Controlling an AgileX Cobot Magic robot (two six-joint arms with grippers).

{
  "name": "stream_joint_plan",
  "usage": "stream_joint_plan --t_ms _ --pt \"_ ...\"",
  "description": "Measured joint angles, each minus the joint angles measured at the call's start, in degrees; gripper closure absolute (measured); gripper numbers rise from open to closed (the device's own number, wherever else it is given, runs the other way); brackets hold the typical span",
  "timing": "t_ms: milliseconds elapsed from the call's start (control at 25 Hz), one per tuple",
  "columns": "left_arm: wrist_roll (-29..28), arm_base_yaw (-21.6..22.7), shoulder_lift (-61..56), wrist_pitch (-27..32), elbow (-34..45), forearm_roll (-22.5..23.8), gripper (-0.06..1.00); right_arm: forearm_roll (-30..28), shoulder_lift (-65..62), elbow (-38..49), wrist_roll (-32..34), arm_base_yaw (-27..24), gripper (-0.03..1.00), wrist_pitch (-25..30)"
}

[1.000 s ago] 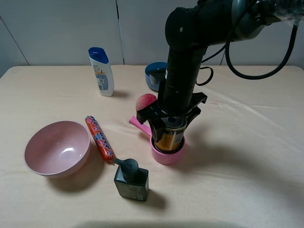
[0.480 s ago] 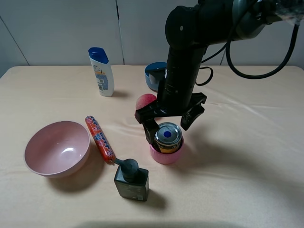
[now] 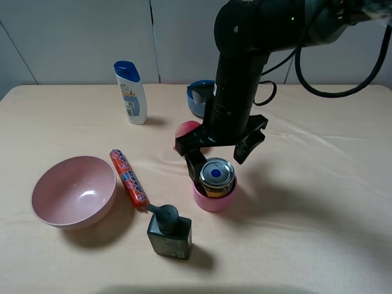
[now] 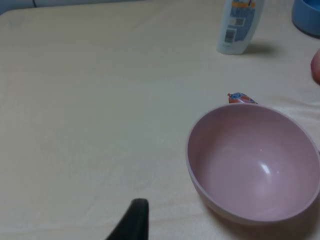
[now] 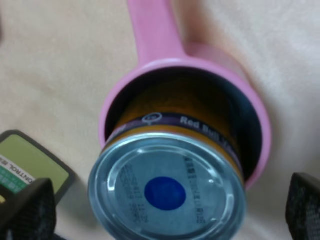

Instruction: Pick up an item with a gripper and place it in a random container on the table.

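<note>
- Dark pump bottle (image 3: 169, 231) stands nearest the camera on the table (image 3: 318, 214), just beside the lower end of a red sausage stick (image 3: 128, 179).
- Large pink bowl (image 3: 73, 191) sits left of the sausage, close to it; can't tell if they touch.
- Left gripper: the left wrist view shows only one dark fingertip (image 4: 134, 220) over bare cloth near the bowl. Can't tell whether it's spread or clenched. It holds nothing visible.
- Pink saucepan (image 3: 214, 202) sits mid-table, right of the sausage.
- Tin can (image 3: 217, 177) stands inside the saucepan, roughly upright, with its silver lid and blue dot above the rim.
- Right gripper (image 3: 219, 160) hangs just above the can, released. Its fingers (image 3: 195, 164) are spread to either side of the can and clear of it.
- Right wrist view: can (image 5: 167, 192) in the pan, handle (image 5: 152, 30) pointing away from it.
- Reddish ball (image 3: 187, 130) lies behind the gripper, partly hidden.
- Blue bowl (image 3: 199, 98) sits further back, behind the arm.
- White shampoo bottle (image 3: 130, 92) stands upright far left, well apart.
</note>
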Motion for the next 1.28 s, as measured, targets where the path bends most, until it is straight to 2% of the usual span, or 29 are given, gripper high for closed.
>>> stream_joint_plan --t_ms 360,640,960,1280 --pt "0.00 0.00 0.00 0.00 0.00 0.00 -0.05 -3.95 -1.46 -6.87 0.00 0.00 0.27 8.07" --pt "0.00 0.00 0.00 0.00 0.00 0.00 -0.05 -7.43 -4.96 -8.76 0.00 0.00 0.27 8.29" --pt "0.00 0.00 0.00 0.00 0.00 0.00 -0.05 -12.47 -16.26 -8.76 0.00 0.00 0.27 8.47" --pt "0.00 0.00 0.00 0.00 0.00 0.00 -0.05 -11.70 -27.72 -6.54 -0.22 0.00 0.27 8.52"
